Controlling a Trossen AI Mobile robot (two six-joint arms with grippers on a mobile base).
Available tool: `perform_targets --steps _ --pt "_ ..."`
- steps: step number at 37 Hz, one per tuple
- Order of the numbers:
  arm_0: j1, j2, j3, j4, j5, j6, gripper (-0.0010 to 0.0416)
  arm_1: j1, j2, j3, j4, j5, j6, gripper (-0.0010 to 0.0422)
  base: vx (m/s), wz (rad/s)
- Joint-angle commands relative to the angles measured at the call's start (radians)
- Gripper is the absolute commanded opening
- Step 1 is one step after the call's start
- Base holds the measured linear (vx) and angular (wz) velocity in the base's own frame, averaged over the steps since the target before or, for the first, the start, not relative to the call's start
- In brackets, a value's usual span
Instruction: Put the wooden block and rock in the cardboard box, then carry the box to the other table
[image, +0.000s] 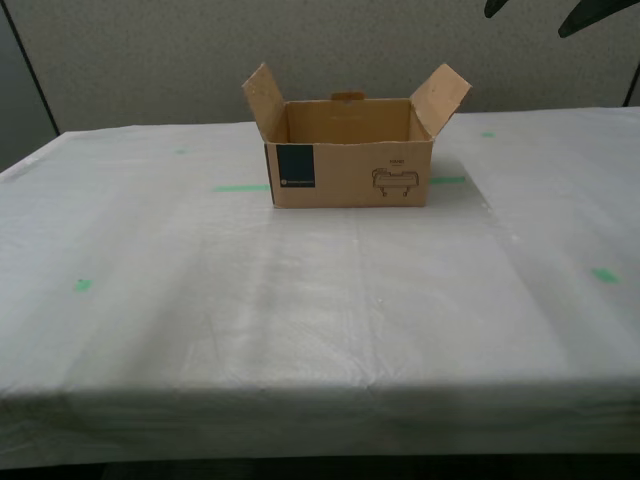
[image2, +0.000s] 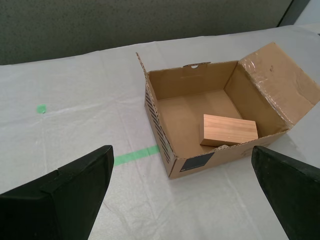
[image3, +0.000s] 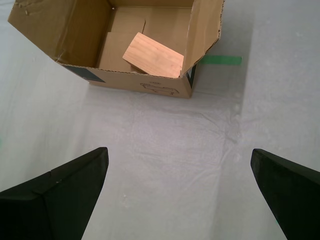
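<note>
Cardboard box sits flaps up on the other table, wrinkled white cloth with green tape marks; grey wall behind; wooden block inside the box, rock barely visible under it; my first gripper and my second gripper both spread wide, holding nothing.

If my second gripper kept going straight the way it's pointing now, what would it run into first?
Most likely the brown cardboard box: its near wall with the dark label lies ahead between the open jaws of my second gripper. White cloth lies bare before it. Depth is unclear, so it might touch the cloth first.
</note>
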Motion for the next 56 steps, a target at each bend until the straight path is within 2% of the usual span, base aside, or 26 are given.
perform_targets --steps 1,56 --pt "0.0 0.0 0.001 0.0 0.003 0.001 0.0398 0.0 0.0 0.001 0.002 -0.002 0.001 0.0378 0.0 0.0" --pt "0.0 0.0 0.001 0.0 0.003 0.001 0.0399 0.0 0.0 0.001 0.002 -0.002 0.001 0.0378 0.0 0.0"
